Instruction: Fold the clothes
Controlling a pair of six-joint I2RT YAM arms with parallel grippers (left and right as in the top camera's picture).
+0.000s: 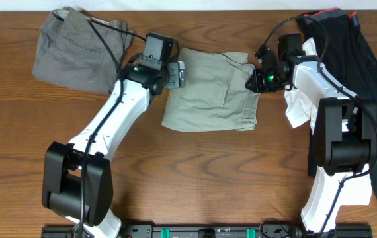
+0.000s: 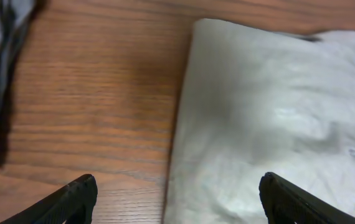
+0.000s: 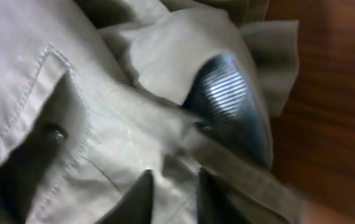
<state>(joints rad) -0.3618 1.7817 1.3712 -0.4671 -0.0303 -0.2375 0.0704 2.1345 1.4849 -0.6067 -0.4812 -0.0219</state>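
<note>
Far left, a crumpled pair of darker grey-brown shorts (image 1: 76, 49) sits out of play on the brown wooden table (image 1: 195, 172). Next along, the left fingers (image 2: 78, 200) are spread wide and hold nothing, straddling the left edge of the light khaki-olive cotton shorts (image 1: 211, 92), which lie mid-table as a flat, near-rectangular slab. At the far right corner of that slab, the right fingers (image 3: 227, 102) are opening on a ruck of khaki cloth, a shiny ribbed patch showing among the folds. Beyond lie a white T-shirt (image 1: 297, 109) and a black garment (image 1: 354, 59). My read: one fold is in, legs stacked; a crosswise fold and a tidy-up are left.
</note>
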